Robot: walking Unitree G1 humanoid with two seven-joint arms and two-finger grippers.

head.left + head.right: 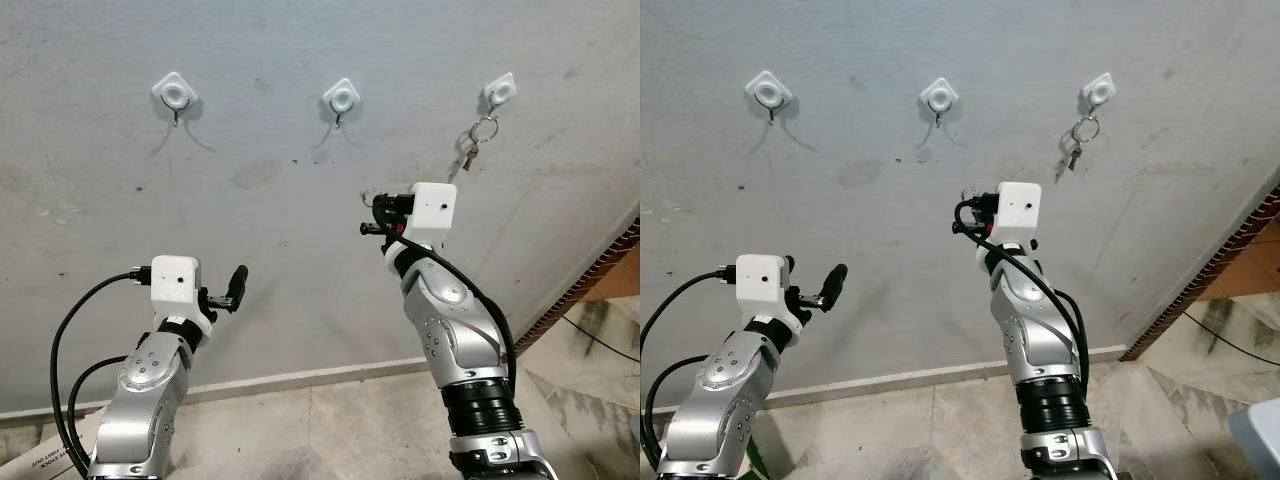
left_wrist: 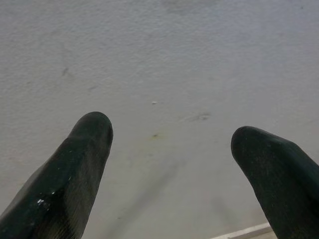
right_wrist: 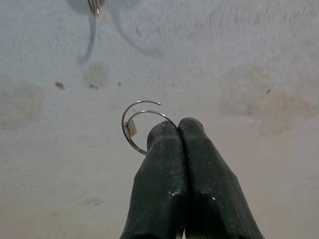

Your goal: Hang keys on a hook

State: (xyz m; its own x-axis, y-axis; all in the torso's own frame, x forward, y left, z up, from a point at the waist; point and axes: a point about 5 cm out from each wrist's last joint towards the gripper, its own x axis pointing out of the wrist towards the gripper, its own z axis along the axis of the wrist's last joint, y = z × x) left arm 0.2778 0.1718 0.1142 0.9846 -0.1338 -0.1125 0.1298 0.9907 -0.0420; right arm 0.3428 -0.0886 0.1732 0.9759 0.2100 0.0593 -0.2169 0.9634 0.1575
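Three white hooks sit in a row on the grey wall: a left hook (image 1: pixel 175 97), a middle hook (image 1: pixel 341 100) and a right hook (image 1: pixel 499 94). A set of keys (image 1: pixel 476 142) hangs from the right hook on a ring. My right gripper (image 3: pixel 178 124) is shut on a thin metal key ring (image 3: pixel 140 124), held up below and a little right of the middle hook, whose tip (image 3: pixel 93 6) lies ahead of it and apart from the ring. My left gripper (image 2: pixel 172 132) is raised low at the left, open and empty, facing bare wall.
The wall meets a pale tiled floor (image 1: pixel 330 420) at a white skirting strip (image 1: pixel 300 378). A brick-patterned edge (image 1: pixel 590 275) runs diagonally at the right. Black cables (image 1: pixel 70 330) loop off the left arm.
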